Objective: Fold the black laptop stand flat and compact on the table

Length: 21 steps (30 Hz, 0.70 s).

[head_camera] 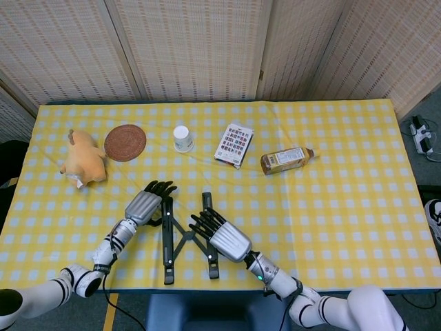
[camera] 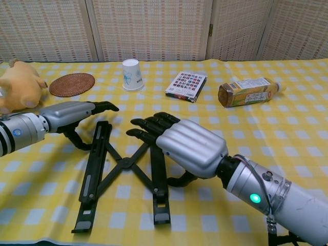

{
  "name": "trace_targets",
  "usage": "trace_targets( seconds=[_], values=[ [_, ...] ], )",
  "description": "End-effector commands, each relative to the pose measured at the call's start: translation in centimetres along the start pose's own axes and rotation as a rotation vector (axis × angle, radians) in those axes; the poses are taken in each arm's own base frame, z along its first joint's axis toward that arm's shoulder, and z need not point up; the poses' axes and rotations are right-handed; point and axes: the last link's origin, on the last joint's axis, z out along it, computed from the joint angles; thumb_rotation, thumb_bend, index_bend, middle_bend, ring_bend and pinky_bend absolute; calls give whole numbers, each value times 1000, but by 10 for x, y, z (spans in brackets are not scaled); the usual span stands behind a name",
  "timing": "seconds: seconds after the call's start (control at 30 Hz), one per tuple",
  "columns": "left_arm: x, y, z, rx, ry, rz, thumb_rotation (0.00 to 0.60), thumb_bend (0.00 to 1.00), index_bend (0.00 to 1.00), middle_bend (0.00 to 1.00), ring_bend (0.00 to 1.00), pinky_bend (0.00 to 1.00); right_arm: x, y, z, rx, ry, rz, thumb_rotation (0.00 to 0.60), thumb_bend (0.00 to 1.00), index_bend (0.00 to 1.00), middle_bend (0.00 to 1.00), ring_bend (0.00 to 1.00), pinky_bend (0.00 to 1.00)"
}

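Observation:
The black laptop stand [head_camera: 185,238] [camera: 120,166] lies flat on the yellow checked cloth near the front edge, its two long bars joined by crossed links and standing fairly close together. My left hand [head_camera: 146,202] [camera: 72,115] rests against the outer side of the left bar, fingers stretched forward. My right hand [head_camera: 222,234] [camera: 182,143] lies over the right bar, its fingers extended to the left and its thumb tucked under beside the bar. Neither hand grips the stand.
Behind the stand are a plush toy [head_camera: 83,157], a round woven coaster [head_camera: 125,142], an upturned white paper cup [head_camera: 182,138], a card box [head_camera: 233,144] and a bottle lying on its side [head_camera: 286,159]. The table's front edge [head_camera: 207,286] runs just below the stand.

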Motion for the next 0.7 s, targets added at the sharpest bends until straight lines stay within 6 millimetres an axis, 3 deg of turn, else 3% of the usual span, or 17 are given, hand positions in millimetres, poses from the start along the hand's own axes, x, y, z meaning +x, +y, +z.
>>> trace_targets(
  seconds=[0.03, 0.7],
  values=[
    [1, 2, 0, -5, 1, -9, 600, 205, 7, 39, 0, 0, 1, -2, 2, 3, 15, 5, 600, 249, 0, 0, 0, 0],
    [2, 18, 4, -36, -11, -50, 600, 205, 3, 39, 0, 0, 4, -14, 11, 31, 76, 23, 600, 249, 0, 0, 0, 0]
  ],
)
